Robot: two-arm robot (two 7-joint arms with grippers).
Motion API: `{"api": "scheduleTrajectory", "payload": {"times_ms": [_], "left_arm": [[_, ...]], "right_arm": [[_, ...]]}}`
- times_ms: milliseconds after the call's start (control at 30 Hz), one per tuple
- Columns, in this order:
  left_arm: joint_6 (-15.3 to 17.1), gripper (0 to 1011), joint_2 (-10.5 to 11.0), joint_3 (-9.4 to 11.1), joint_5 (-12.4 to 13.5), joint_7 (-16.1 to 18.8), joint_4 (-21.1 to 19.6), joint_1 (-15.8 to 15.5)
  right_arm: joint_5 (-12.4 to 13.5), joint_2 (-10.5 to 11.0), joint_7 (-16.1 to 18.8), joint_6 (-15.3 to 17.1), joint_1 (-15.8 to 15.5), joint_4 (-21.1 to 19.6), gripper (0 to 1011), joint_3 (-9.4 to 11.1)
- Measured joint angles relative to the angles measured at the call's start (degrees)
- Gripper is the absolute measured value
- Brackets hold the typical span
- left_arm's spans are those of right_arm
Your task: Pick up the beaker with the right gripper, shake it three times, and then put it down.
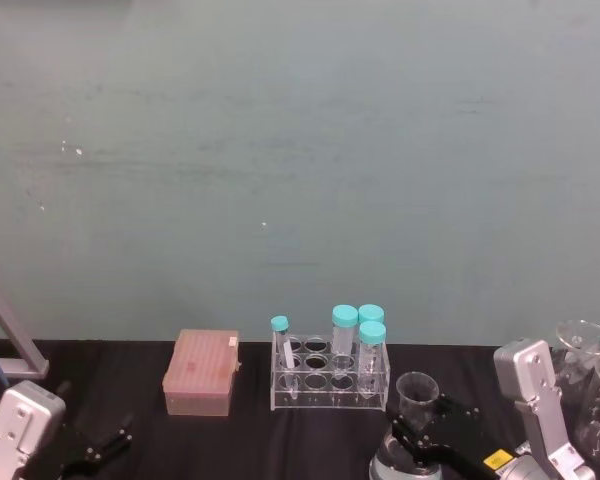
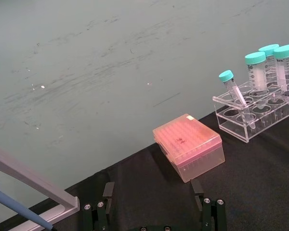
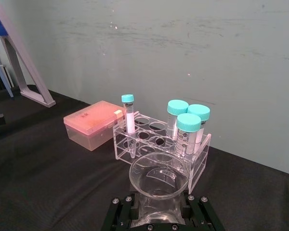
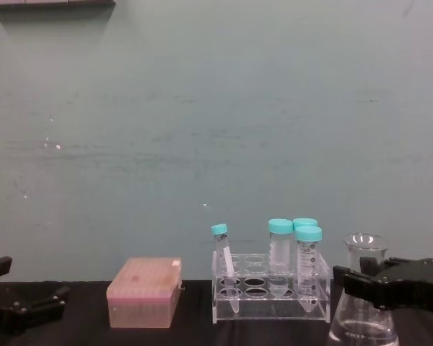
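The beaker (image 1: 417, 396) is a clear conical flask standing at the front right of the black cloth, just in front of the tube rack. My right gripper (image 1: 426, 432) is shut around its neck, below the flared rim. From the chest, the black jaws (image 4: 361, 282) cross the neck of the beaker (image 4: 364, 317) from the right. The right wrist view looks down into the rim of the beaker (image 3: 159, 174), with a finger (image 3: 119, 211) on either side. Whether the base touches the cloth I cannot tell. My left gripper (image 2: 154, 211) rests open and empty at the front left (image 1: 102, 442).
A clear rack (image 1: 330, 378) of teal-capped tubes stands mid-table, with a pink tip box (image 1: 202, 372) to its left. More glassware (image 1: 595, 390) sits at the far right behind my right arm. A grey pipette stand (image 1: 10, 345) is at the far left.
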Motion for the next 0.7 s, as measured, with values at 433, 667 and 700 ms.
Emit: {"api": "scheduleTrajectory", "payload": {"times_ms": [433,667,700], "left_arm": [[0.0,1000,0.0,0.0,0.0,0.0,0.0,0.0],[0.0,1000,0.0,0.0,0.0,0.0,0.0,0.0],[0.0,1000,0.0,0.0,0.0,0.0,0.0,0.0]], "right_arm": [[0.3,-0.1,0.3,0.0,-0.1,0.1,458,0.5],[2.0,0.0,0.5,1.0,0.0,-1.9,458,2.3],[2.1,0.1,0.6,1.1,0.1,-2.4,458,2.5]]}}
